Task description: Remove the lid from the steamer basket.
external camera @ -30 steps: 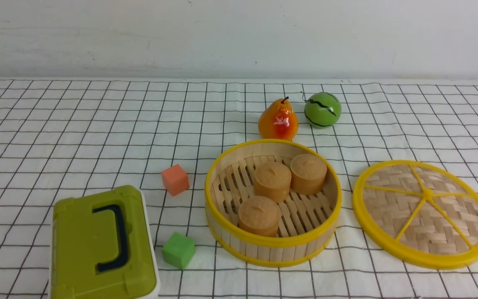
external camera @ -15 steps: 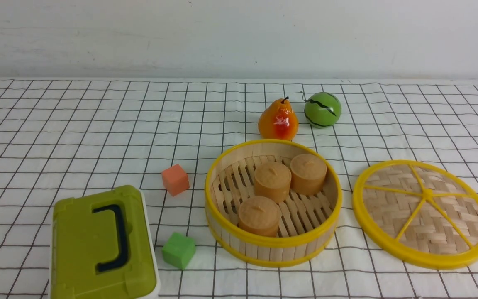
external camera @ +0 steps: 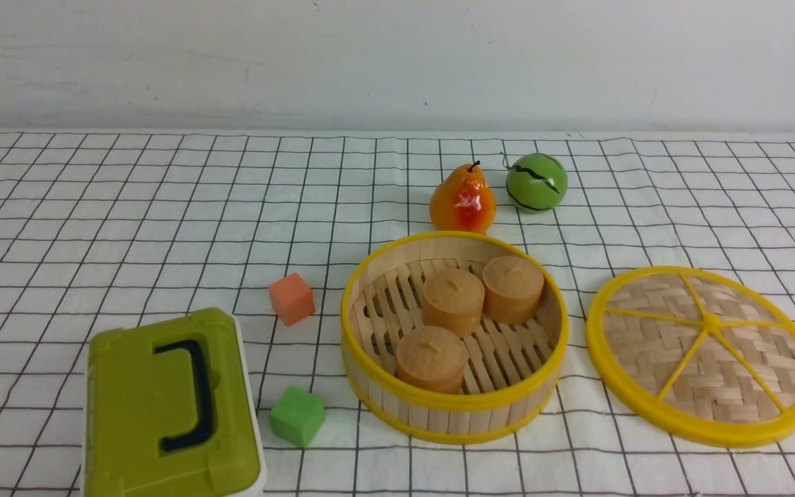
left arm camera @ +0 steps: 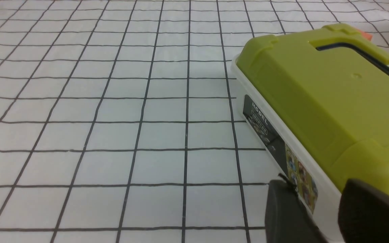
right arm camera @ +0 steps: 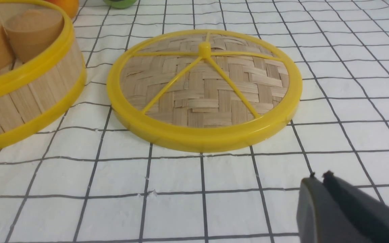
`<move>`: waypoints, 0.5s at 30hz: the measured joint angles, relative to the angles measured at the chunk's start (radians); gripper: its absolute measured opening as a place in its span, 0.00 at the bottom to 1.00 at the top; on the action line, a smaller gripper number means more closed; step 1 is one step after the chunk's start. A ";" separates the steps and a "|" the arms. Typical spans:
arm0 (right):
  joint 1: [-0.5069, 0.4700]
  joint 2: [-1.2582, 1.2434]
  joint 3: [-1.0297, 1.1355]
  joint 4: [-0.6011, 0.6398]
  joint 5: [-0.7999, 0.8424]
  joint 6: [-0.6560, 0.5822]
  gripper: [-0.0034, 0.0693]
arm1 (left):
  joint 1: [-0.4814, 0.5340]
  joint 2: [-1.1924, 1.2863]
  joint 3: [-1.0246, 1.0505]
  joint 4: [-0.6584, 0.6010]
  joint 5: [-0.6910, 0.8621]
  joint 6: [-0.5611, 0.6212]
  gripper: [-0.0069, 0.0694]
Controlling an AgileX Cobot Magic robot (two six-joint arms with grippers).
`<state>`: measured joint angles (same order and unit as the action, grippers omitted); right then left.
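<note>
The steamer basket [external camera: 454, 414] stands uncovered at the centre front of the table, holding three tan round buns [external camera: 453, 301]. The lid [external camera: 703, 355] lies flat on the cloth to the right of the basket, apart from it. In the right wrist view the lid [right arm camera: 204, 87] lies ahead of my right gripper [right arm camera: 320, 177], which is shut and empty, with the basket [right arm camera: 29, 91] beside the lid. My left gripper [left arm camera: 316, 186] is open and empty, close beside the olive-green box. Neither gripper shows in the front view.
An olive-green box with a dark handle [external camera: 166, 407] sits at the front left, also in the left wrist view [left arm camera: 316, 87]. An orange cube [external camera: 291, 298] and a green cube [external camera: 297, 415] lie left of the basket. A pear [external camera: 463, 200] and a green ball [external camera: 536, 182] stand behind it.
</note>
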<state>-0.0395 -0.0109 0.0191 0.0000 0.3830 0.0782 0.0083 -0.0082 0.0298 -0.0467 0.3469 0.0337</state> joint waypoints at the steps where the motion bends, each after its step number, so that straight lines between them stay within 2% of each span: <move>1: 0.000 0.000 0.000 0.000 0.000 0.000 0.09 | 0.000 0.000 0.000 0.000 0.000 0.000 0.40; 15: 0.000 0.000 0.000 0.000 0.000 0.000 0.10 | 0.000 0.000 0.000 0.000 0.000 0.000 0.40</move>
<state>-0.0395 -0.0109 0.0191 0.0000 0.3830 0.0782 0.0083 -0.0082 0.0298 -0.0467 0.3469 0.0337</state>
